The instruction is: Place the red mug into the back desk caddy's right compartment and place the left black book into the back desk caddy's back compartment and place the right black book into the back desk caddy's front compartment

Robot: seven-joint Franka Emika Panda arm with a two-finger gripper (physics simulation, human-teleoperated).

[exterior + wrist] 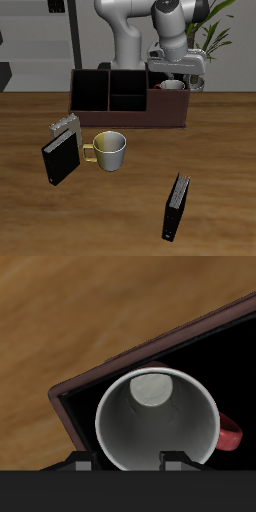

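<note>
red mug (157, 421) in right compartment (215, 356) | end effector (178, 72) above

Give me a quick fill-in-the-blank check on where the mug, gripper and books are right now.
1. The red mug sits inside the caddy's ____ compartment.
2. The gripper hangs directly ____ the red mug.
3. Both black books stand on the ____, outside the caddy.
4. The pale mug has a ____ handle.

Missing words: right; above; table; yellow
</note>
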